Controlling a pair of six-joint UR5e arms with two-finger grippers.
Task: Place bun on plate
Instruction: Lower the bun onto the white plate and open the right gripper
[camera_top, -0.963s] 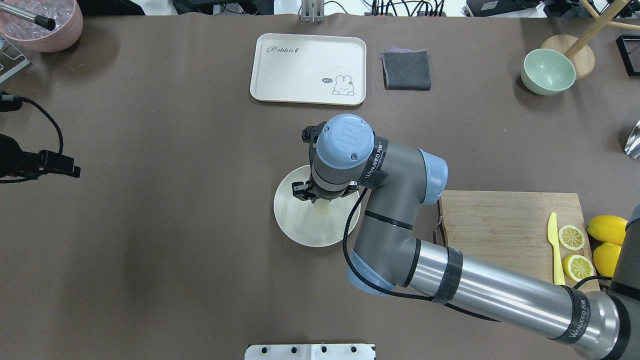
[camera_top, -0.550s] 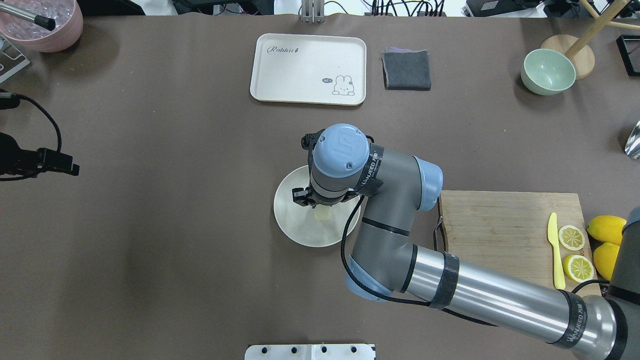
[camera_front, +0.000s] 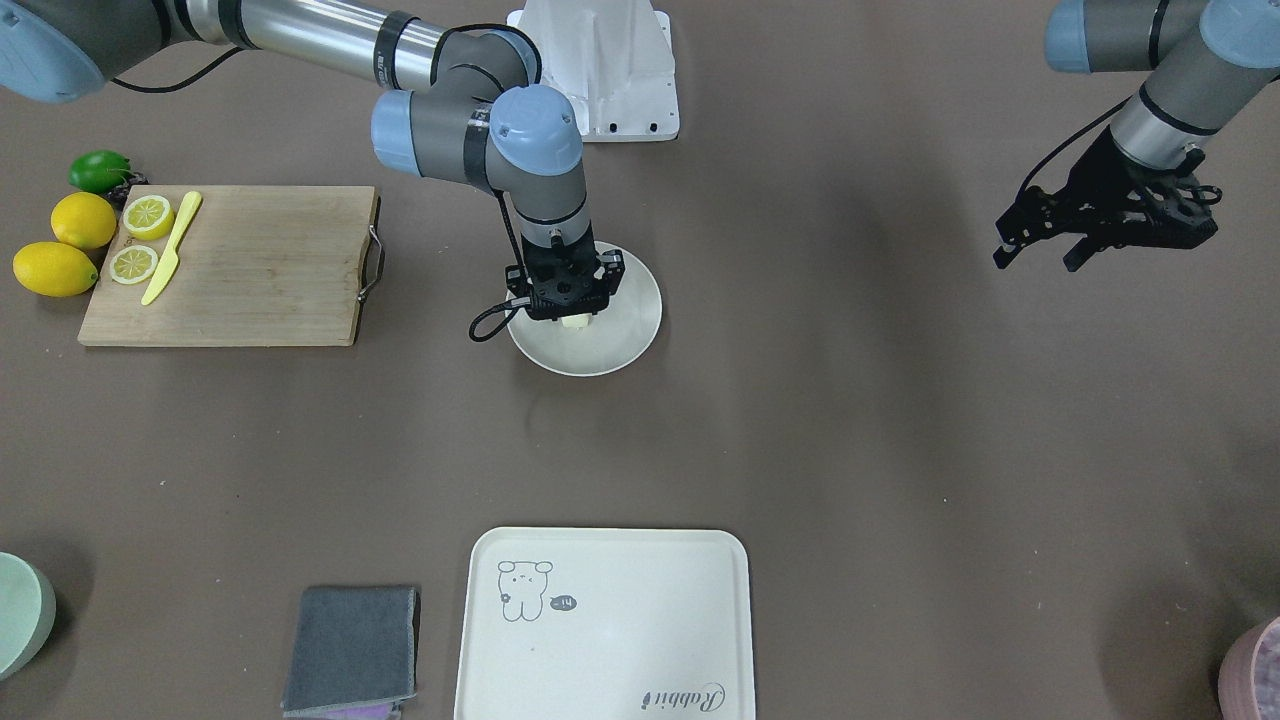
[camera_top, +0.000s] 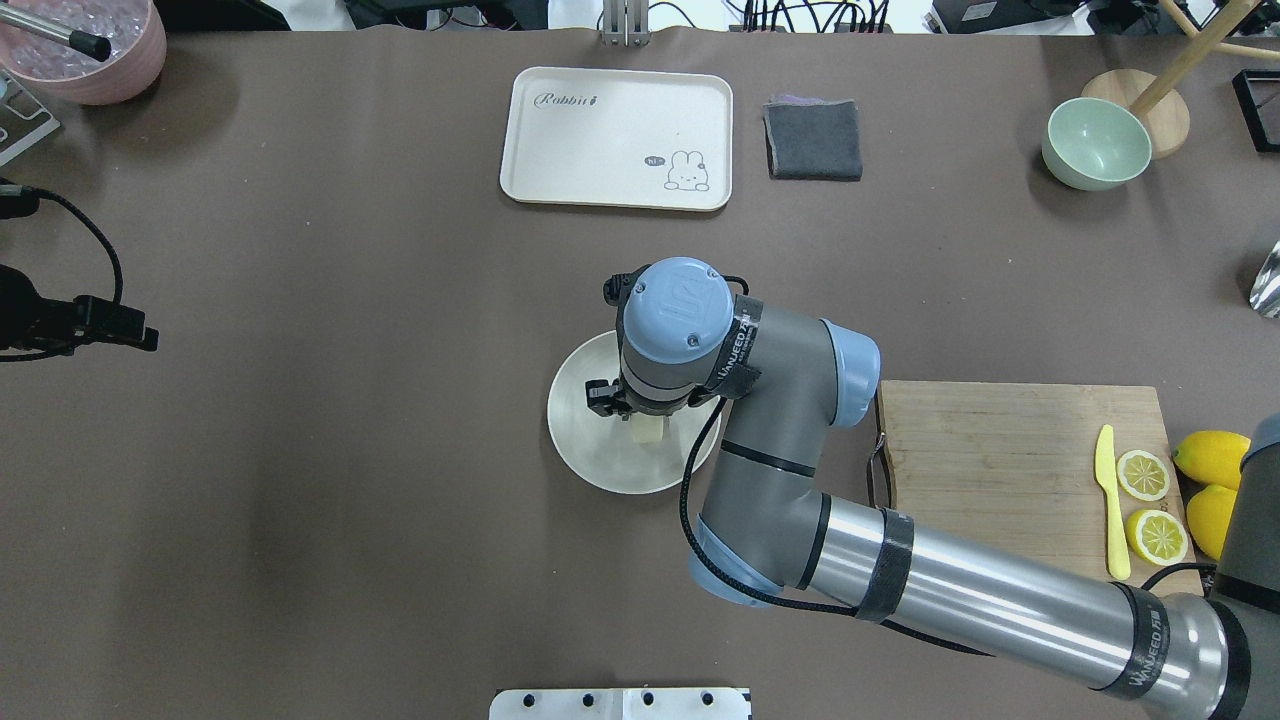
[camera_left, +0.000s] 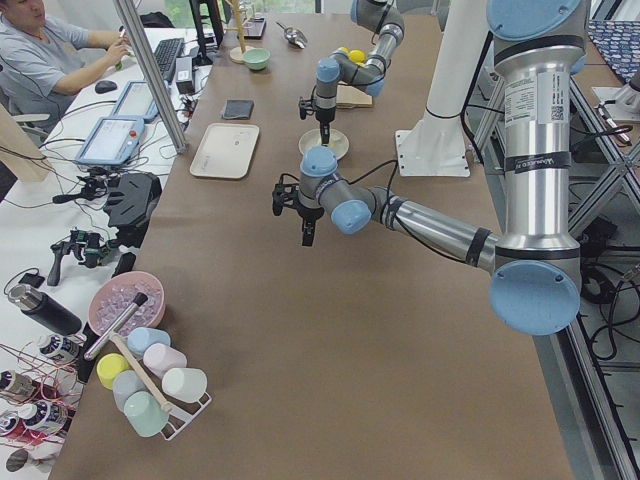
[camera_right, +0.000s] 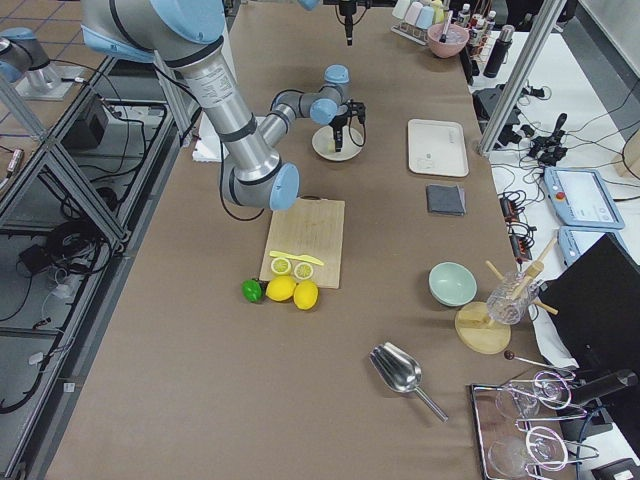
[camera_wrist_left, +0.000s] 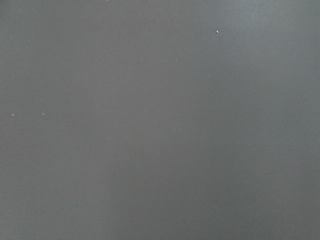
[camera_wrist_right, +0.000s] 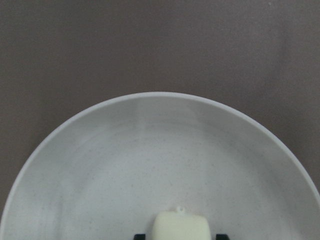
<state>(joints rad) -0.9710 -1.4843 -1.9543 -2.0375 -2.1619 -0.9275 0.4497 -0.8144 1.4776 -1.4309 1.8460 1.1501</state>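
Note:
The pale cream bun (camera_top: 647, 431) rests on the middle of the round off-white plate (camera_top: 590, 455) near the table's centre. My right gripper (camera_top: 640, 418) points straight down over the plate and is opening around the bun. In the front-facing view the bun (camera_front: 575, 321) peeks out under the right gripper (camera_front: 572, 314), on the plate (camera_front: 628, 330). The right wrist view has the bun (camera_wrist_right: 180, 227) between dark fingertips, with the plate (camera_wrist_right: 150, 150) under it. My left gripper (camera_front: 1033, 262) hovers open and empty far off at the table's left side.
A cream tray (camera_top: 617, 138) and a grey cloth (camera_top: 813, 140) lie at the far edge. A green bowl (camera_top: 1096, 143) stands far right. A wooden cutting board (camera_top: 1000, 460) with a yellow knife (camera_top: 1108, 500) and lemon halves lies right of the plate.
My right arm has come down slightly, staying over about the same spot on the plate. The left gripper has barely moved.

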